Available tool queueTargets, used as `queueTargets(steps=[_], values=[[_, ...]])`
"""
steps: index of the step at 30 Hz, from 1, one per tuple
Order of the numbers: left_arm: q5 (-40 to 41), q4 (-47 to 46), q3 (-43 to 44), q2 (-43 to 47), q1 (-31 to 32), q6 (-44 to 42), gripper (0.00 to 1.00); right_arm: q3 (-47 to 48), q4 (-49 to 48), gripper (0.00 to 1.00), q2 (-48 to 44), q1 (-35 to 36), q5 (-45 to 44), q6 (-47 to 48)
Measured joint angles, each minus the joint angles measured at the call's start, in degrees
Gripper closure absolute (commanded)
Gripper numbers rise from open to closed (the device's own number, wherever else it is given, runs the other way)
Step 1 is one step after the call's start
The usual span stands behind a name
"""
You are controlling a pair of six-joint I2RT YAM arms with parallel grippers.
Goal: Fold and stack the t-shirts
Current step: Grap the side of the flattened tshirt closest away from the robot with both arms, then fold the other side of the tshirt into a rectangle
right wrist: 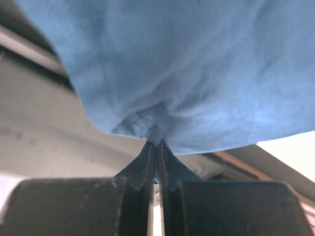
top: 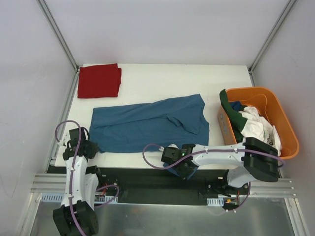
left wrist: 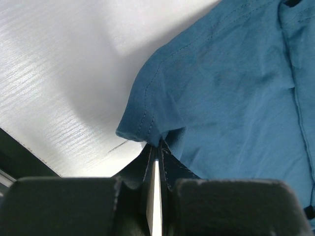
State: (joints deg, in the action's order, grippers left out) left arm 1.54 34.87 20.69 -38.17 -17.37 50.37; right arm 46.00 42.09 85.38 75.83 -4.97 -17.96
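Teal t-shirt (top: 147, 125), near hem pinched by both jaws, red tee (top: 99, 80) behind, basket (top: 225, 130) apparently holding tees (top: 256, 127).

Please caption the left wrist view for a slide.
Left pincer shut on a corner of the teal-blue cotton t-shirt above the white table.

The left gripper (left wrist: 157, 147) is clamped on a corner of the teal-blue t-shirt (top: 147, 125); the right arm (top: 221, 156) is stretched leftward, the right gripper (right wrist: 157, 144) pinched on its near edge.

White arm links (top: 81, 183), black joints (top: 84, 148), purple cables (top: 66, 121).
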Motion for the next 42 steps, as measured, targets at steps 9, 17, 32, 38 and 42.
queueTargets(steps=[9,17,32,38,42], values=[[-0.5,1.8,0.0,3.7,0.0,1.5,1.00,-2.9,4.0,0.99,-14.4,-0.5,10.3,-1.5],[-1.5,3.8,3.0,4.4,0.0,2.7,1.00,8.1,10.6,0.99,-15.3,-18.9,10.2,5.3],[-4.2,-0.8,14.3,-14.1,0.0,1.4,1.00,35.1,11.1,0.99,0.8,-40.8,8.5,18.8],[-5.0,-3.4,18.5,-22.5,0.0,1.0,1.00,42.4,10.9,0.99,7.3,-45.4,5.4,20.2],[-6.7,-5.3,21.0,-28.4,0.0,0.8,1.00,46.0,10.4,0.99,10.8,-47.8,4.9,21.1]])
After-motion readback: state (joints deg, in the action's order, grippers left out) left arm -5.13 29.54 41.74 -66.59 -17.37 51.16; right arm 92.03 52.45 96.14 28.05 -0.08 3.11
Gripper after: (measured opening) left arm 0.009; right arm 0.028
